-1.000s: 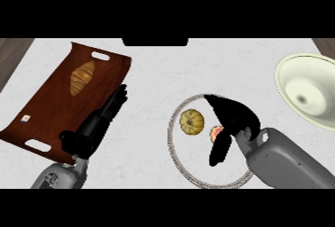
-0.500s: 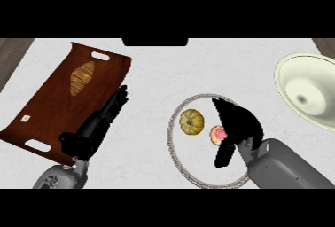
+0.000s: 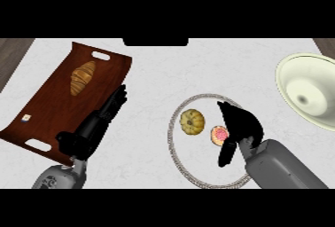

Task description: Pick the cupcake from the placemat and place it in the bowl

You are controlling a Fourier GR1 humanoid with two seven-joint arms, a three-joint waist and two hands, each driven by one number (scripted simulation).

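On the round grey-rimmed placemat (image 3: 175, 146), the right hand (image 3: 239, 126) is lying over the pink-topped cupcake (image 3: 219, 135), touching it; whether its fingers are curling round the cupcake is unclear. Beside it a small yellow squash is sitting. Further right, the cream bowl (image 3: 288, 93) is standing well apart. Left hand (image 3: 98, 124) is resting with fingers straight beside the wooden tray (image 3: 49, 111) holding a croissant (image 3: 82, 77).

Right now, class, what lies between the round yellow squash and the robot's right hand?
In the head view, the pink-topped cupcake lies between the yellow squash and the right hand, on the placemat.

White counter (image 3: 157, 80): tray (image 3: 46, 111), placemat (image 3: 175, 146), bowl (image 3: 294, 102).
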